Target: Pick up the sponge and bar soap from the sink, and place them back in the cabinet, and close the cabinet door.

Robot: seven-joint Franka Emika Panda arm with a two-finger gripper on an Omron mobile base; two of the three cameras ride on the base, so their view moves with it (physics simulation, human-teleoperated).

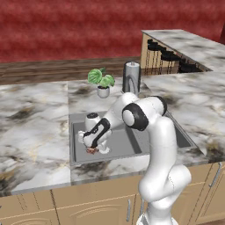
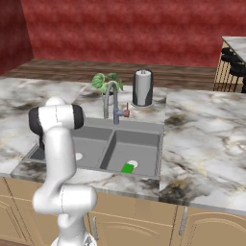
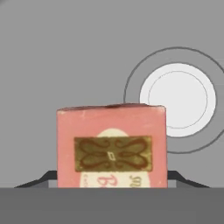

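End effector (image 1: 92, 148) low in sink (image 1: 132, 145), bar soap (image 3: 112, 146) between fingers.

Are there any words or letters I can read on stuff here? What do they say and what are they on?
"B": a big letter low on the pinkish-red rectangular bar soap, cut off by the grey gripper band.
More small letters beside it on the soap: too blurred and cropped to read.
The brown panel above it holds a curly ornament, not words.
Nothing readable on the dark grey sink or elsewhere.

My two base views look down on the sink (image 1: 132, 140) from behind; my hand view hovers close over its floor.
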